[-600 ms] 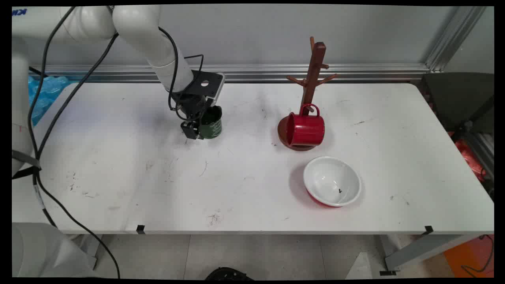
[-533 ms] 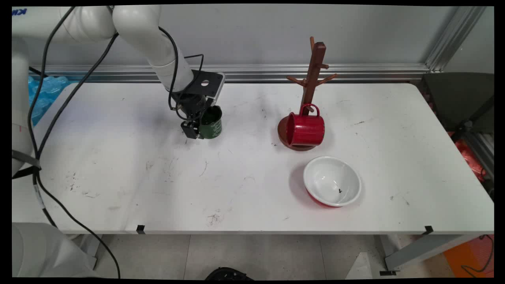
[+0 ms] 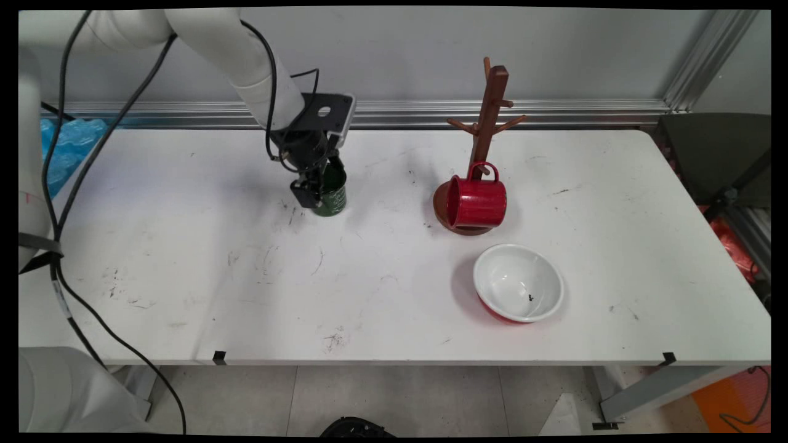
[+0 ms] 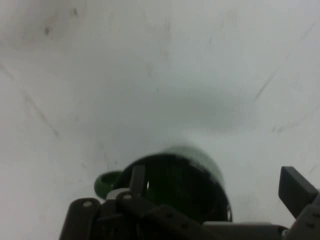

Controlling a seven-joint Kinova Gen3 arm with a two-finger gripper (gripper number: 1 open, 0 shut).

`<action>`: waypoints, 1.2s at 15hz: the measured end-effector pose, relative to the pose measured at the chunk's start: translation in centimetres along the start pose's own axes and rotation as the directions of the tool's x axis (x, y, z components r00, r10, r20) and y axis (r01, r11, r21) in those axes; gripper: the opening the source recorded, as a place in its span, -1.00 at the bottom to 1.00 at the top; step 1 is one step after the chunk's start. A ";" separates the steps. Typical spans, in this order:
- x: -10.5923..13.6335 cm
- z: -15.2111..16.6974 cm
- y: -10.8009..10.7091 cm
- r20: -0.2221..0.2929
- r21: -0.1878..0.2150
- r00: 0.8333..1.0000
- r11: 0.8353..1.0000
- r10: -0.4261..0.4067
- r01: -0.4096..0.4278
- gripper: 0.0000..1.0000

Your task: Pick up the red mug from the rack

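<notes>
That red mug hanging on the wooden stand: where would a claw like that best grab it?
Probably by the rim, coming from the left. The red mug hangs by its handle from a low peg of the stand, mouth open to the left, so one finger could slip inside and one outside the wall. Its handle points up but sits close against the post, leaving little room there.

Dark green mug (image 3: 331, 192) (image 4: 182, 182), upright, mouth open upward, small looped handle on one side. Rim straddled by pincer (image 3: 317, 187) (image 4: 215, 195): one finger inside, one outside, clear of wall. Standing on tabletop.
</notes>
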 end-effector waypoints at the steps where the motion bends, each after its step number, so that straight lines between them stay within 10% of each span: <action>1: 0.3 -0.5 0.1 -0.021 -0.004 1.000 1.000 -0.018 0.018 1.00; 18: -7.3 -6.2 6.9 -0.246 -0.074 0.934 0.966 -0.258 0.248 1.00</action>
